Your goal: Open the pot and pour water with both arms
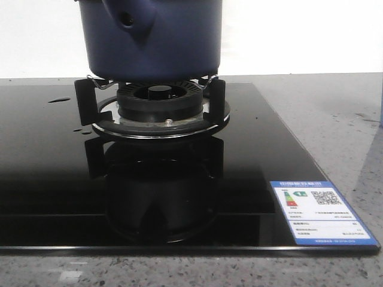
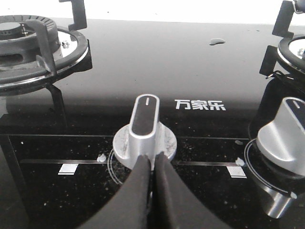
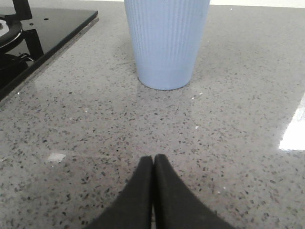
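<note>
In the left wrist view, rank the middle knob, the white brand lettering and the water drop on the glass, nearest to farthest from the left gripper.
1. Middle knob, right at the left gripper.
2. Brand lettering, beyond the knob.
3. Water drop, far back on the glass.

Left claw: your left claw (image 2: 152, 160) has its two black fingers (image 2: 138, 191) pressed tight together, with no gap you can see.
Left claw tips: they point away from you and come to a thin point.
Right claw: your right claw (image 3: 153, 160) is squeezed closed too, and holds nothing.
Right claw fingers: the two black fingers (image 3: 167, 195) touch all along their length.
Front view: you cannot see either arm there.
</note>
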`<state>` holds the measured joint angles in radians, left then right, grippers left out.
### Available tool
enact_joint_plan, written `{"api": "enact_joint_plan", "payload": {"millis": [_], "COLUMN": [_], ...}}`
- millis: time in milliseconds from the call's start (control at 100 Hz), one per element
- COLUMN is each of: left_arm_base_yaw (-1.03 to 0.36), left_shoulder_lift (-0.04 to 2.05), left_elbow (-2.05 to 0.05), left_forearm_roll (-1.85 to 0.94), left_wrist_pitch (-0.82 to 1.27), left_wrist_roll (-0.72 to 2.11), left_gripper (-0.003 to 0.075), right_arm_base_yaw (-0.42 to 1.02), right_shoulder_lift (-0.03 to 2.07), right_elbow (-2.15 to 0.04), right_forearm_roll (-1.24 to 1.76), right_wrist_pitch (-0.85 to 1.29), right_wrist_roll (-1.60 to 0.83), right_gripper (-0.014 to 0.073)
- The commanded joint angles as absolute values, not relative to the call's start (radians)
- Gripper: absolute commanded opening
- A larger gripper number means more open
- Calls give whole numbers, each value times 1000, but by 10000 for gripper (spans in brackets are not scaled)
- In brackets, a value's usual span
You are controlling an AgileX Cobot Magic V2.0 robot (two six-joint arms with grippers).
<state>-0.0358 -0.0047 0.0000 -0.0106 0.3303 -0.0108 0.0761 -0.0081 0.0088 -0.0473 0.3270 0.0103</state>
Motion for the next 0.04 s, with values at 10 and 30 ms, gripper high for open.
{"api": "enact_joint_plan", "payload": {"millis": [10, 30], "left_arm_base_yaw": [-33, -33], "left_shoulder_lift": [-31, -31], "left_elbow": [33, 33], "left_forearm_roll": [-13, -13], "left_wrist_pitch": [285, 285], "left_wrist_roll": [-17, -17], "left_gripper": [-19, -19], "right_arm_base_yaw": [68, 68], "right_shoulder_lift": [-27, -27], "right_elbow": [37, 37], "right_forearm_roll": [-44, -44], "right_wrist_pitch": [317, 317], "right_wrist_roll": [0, 0], "right_gripper": [-74, -74]}}
